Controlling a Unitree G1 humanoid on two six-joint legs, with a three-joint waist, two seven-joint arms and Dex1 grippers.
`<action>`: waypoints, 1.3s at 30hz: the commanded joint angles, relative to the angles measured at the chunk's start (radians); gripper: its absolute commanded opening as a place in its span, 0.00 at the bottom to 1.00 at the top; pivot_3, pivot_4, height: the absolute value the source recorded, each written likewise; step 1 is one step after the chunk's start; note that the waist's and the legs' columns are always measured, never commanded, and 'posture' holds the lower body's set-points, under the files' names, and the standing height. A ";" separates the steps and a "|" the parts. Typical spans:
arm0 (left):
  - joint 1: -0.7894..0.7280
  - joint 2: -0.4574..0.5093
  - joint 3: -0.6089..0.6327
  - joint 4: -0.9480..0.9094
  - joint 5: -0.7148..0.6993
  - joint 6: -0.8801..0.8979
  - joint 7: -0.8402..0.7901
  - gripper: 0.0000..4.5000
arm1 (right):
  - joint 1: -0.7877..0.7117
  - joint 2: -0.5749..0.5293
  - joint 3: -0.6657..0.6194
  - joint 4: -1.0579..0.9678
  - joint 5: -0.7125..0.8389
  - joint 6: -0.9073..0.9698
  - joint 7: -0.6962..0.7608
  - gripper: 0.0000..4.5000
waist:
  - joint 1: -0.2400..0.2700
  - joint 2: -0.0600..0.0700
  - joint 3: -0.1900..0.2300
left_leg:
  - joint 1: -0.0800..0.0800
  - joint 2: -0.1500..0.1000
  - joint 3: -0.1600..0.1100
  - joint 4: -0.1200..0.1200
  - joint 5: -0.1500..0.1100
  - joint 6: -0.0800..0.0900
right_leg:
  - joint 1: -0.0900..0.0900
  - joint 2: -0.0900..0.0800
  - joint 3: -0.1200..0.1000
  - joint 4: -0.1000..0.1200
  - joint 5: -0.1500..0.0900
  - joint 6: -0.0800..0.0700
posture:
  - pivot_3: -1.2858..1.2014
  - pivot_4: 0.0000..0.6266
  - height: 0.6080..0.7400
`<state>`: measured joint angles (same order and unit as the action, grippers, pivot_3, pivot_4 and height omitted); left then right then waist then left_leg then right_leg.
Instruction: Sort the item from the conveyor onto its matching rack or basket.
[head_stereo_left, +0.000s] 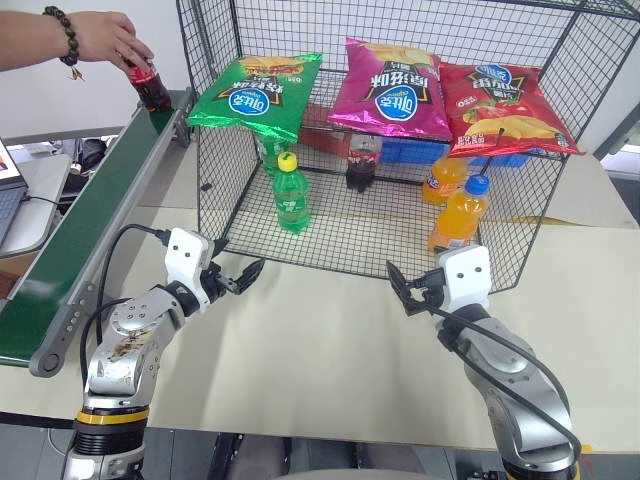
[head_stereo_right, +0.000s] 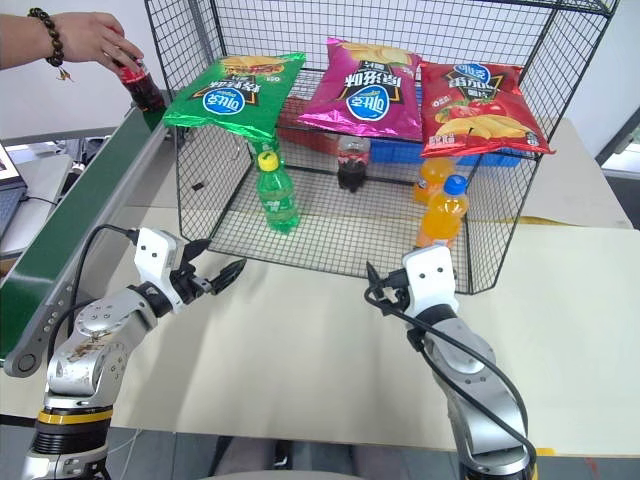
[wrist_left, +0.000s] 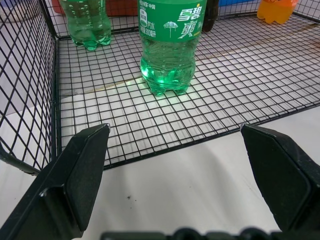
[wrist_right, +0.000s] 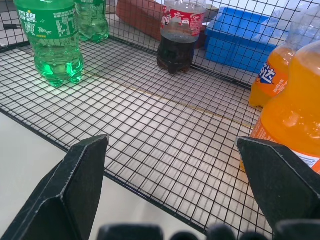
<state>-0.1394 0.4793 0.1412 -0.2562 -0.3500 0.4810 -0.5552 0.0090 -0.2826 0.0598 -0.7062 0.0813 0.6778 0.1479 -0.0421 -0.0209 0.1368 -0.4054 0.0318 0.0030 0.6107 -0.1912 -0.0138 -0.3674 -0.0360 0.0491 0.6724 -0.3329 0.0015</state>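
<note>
Person's hand placing cola bottle on conveyor, well beyond left end effector. Both end effectors, right included, gaping wide, empty, facing wire cage. Best waiting for release, then gripping mid-body.
</note>
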 joint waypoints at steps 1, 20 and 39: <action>0.002 0.010 0.030 -0.029 -0.009 -0.013 0.008 0.99 | -0.004 0.003 -0.011 -0.026 -0.005 -0.035 0.004 1.00 | 0.000 0.000 0.000 | 0.000 0.000 0.000 0.000 0.000 0.000 | 0.000 0.000 0.000 0.000 0.000 0.000 | 0.52 0.24 1.00; 0.029 0.070 0.504 0.021 -0.111 -0.058 0.142 0.99 | -0.673 -0.142 -0.057 0.145 0.503 0.209 0.487 1.00 | -0.002 0.000 0.000 | 0.000 0.001 -0.001 0.000 0.000 0.000 | 0.000 -0.001 -0.002 0.001 0.000 0.000 | 0.52 0.24 1.00; -0.107 0.237 0.605 0.413 -0.142 -0.136 0.096 0.99 | -0.926 -0.097 -0.003 0.319 0.640 0.125 0.676 1.00 | -0.001 -0.001 0.000 | 0.001 0.002 -0.002 -0.001 0.000 0.000 | -0.002 -0.008 -0.006 0.004 0.001 -0.001 | 0.52 0.24 1.00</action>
<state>-0.2308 0.6840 0.7487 0.1658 -0.4775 0.3676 -0.4394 -0.9017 -0.3767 0.0657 -0.3641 0.7235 0.8336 0.8295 -0.0434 -0.0220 0.1370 -0.4046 0.0340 0.0007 0.6101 -0.1914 -0.0134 -0.3692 -0.0441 0.0429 0.6770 -0.3323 0.0006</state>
